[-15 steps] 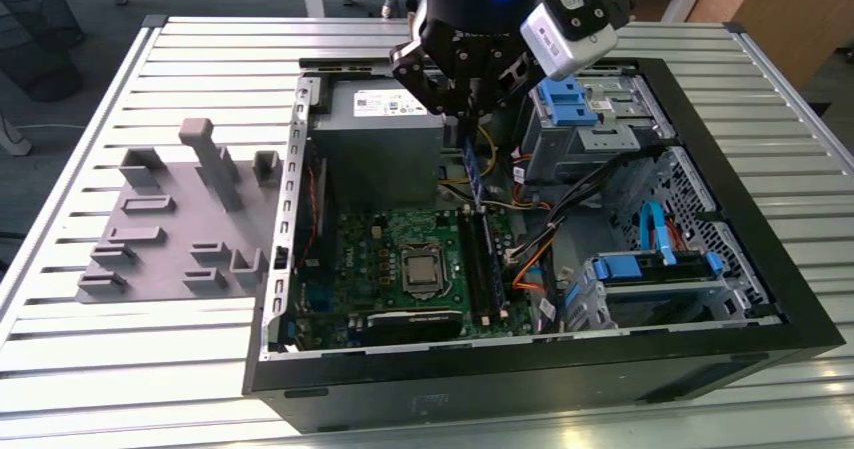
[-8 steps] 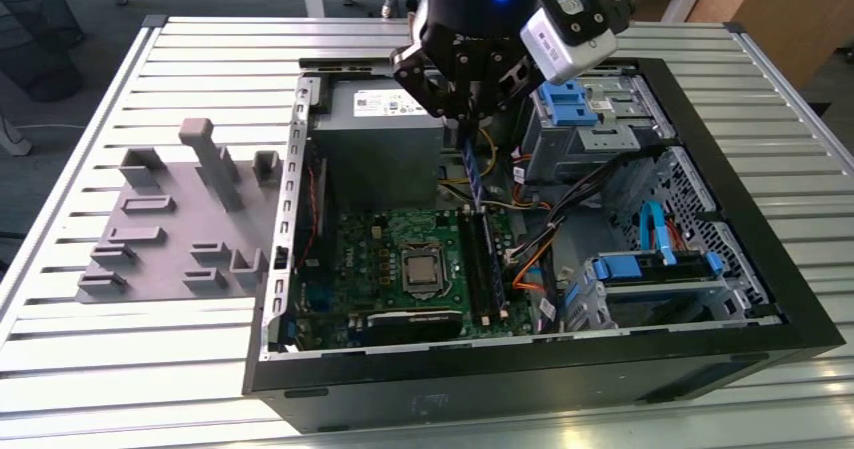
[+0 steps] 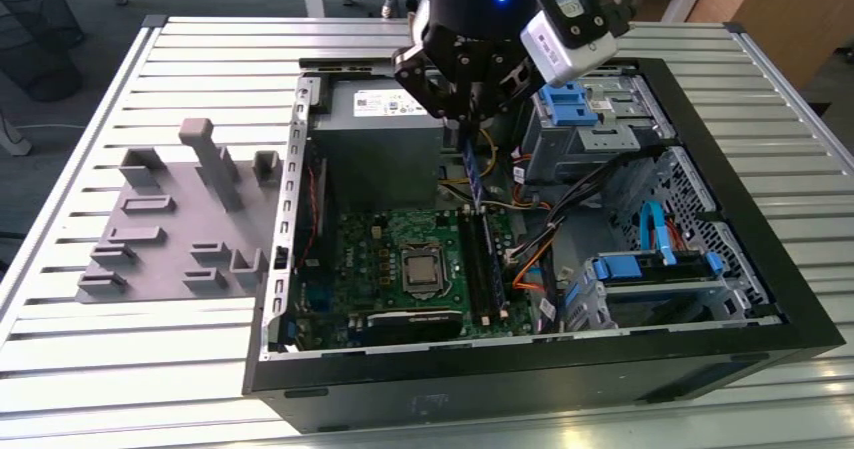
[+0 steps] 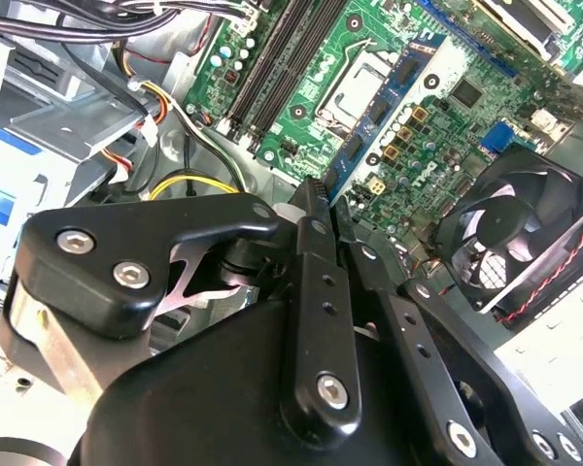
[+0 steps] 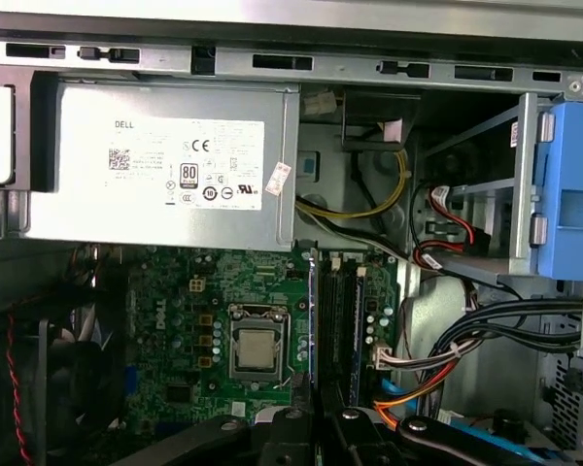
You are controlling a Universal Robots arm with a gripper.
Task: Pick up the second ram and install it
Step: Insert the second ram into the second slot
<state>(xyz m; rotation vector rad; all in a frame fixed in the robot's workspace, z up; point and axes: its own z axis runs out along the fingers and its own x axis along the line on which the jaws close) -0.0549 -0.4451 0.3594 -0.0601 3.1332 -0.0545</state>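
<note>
My gripper hangs over the open computer case, shut on the second ram. This thin dark stick stands on edge and points down toward the motherboard. In the first wrist view the second ram shows edge-on as a narrow line, running from the fingers toward the long black ram slots beside the processor socket. In the second wrist view the gripper is closed around the stick, whose edge reaches toward the board. The slots lie straight below the stick.
A grey fixture plate with upright blocks lies on the slatted table at the exterior view's left. Inside the case are the power supply, blue drive caddies, bundled cables and a fan.
</note>
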